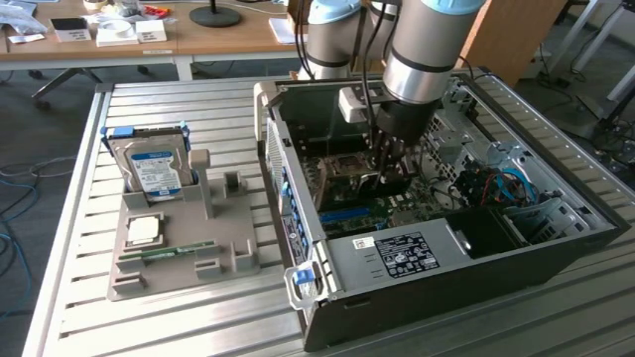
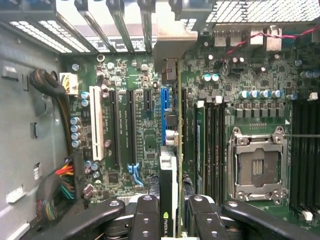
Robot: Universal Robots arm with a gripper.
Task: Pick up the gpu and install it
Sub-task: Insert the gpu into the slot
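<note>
- The gripper [image 2: 170, 220] has its fingers [image 2: 146, 215] drawn in partway and pressed on either face of the gpu [image 2: 172, 165], which stands on edge between them, its pale metal bracket [image 2: 172, 37] at the end nearest the case's rear slot openings.
- In the wrist view the card hangs over the motherboard [image 2: 125, 130], its lower edge lying along the blue expansion slot [image 2: 165, 107] or just beside it. I cannot tell whether the edge has entered the slot.
- Risk: the hold is only on the card's upper edge. If the card is tilted between the fingers, pressing down could jam one corner in the blue expansion slot and bend the connector.
- Risk: the bracket sits close to the rear slot openings next to the blue expansion slot. If its tongue catches on the metal there, the card would stop short and twist in the grip.
- Risk: a longer black slot [image 2: 131, 125] and a white slot [image 2: 97, 122] run parallel to the blue expansion slot, on the side away from the CPU socket [image 2: 257, 167]. A sideways drift would bring the card's edge down on bare board and small capacitors.
- In the exterior view the arm reaches down into the open computer case [image 1: 566, 223]; the cables [image 2: 52, 190] lie well apart from the blue expansion slot and look unlikely to snag.
- Outside the case a holder tray [image 1: 178, 253] keeps the hard drive [image 1: 157, 169].
</note>
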